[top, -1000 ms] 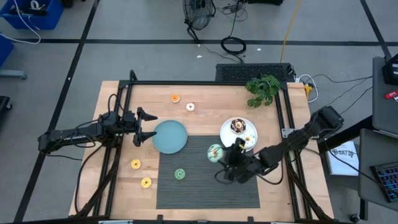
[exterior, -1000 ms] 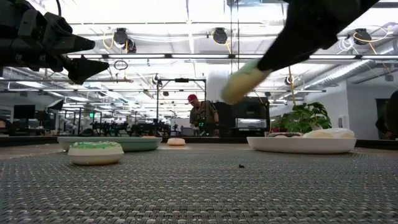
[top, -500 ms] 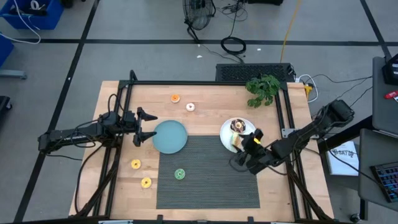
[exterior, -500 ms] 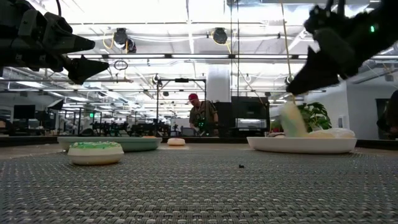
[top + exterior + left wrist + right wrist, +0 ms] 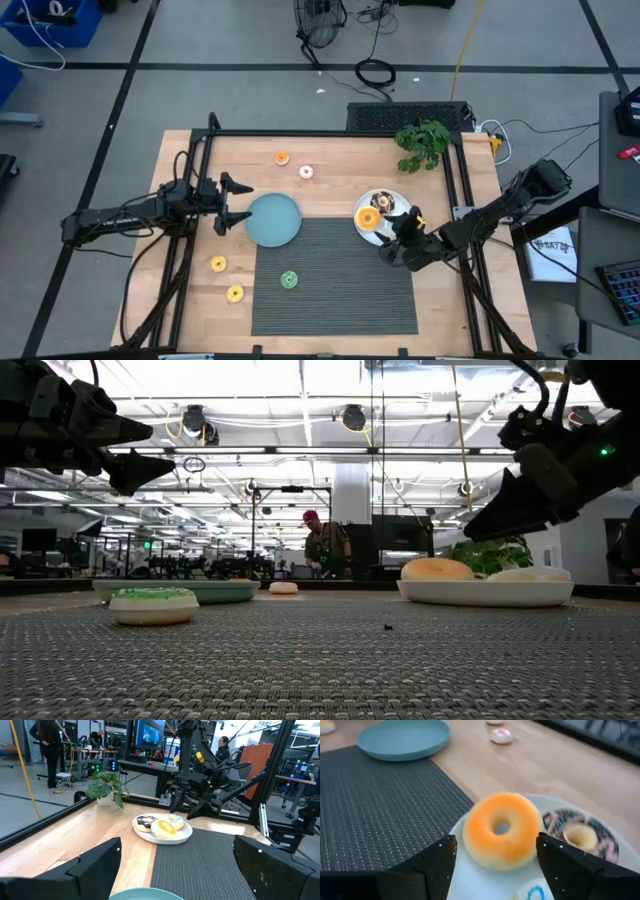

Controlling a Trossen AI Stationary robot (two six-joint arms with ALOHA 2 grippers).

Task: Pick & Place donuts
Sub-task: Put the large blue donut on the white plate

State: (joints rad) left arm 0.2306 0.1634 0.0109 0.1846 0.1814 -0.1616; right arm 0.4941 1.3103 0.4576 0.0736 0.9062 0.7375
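Note:
An orange-iced donut (image 5: 502,830) lies flat on the white plate (image 5: 394,199), beside a chocolate donut (image 5: 580,836) and a white one (image 5: 400,222). My right gripper (image 5: 386,236) hovers open just near of the plate, its fingers standing either side of the orange donut (image 5: 368,219) without touching it. My left gripper (image 5: 236,203) waits open at the left rim of the teal plate (image 5: 273,219). A green donut (image 5: 289,280) rests on the mat. Two yellow donuts (image 5: 218,264), (image 5: 235,293) lie on the wood near left. An orange donut (image 5: 282,157) and a white donut (image 5: 306,171) lie far.
A dark woven mat (image 5: 330,290) covers the table's near middle. A potted plant (image 5: 423,142) stands at the far right corner. Black frame rails (image 5: 200,200) run along the table's sides. A person (image 5: 322,545) shows far off in the room.
My right gripper carried a donut from above the mat toward the table's right and far side, to the white plate, then lowered and let it go. The donut, held tilted on edge before, now lies flat on the plate with its orange icing up.

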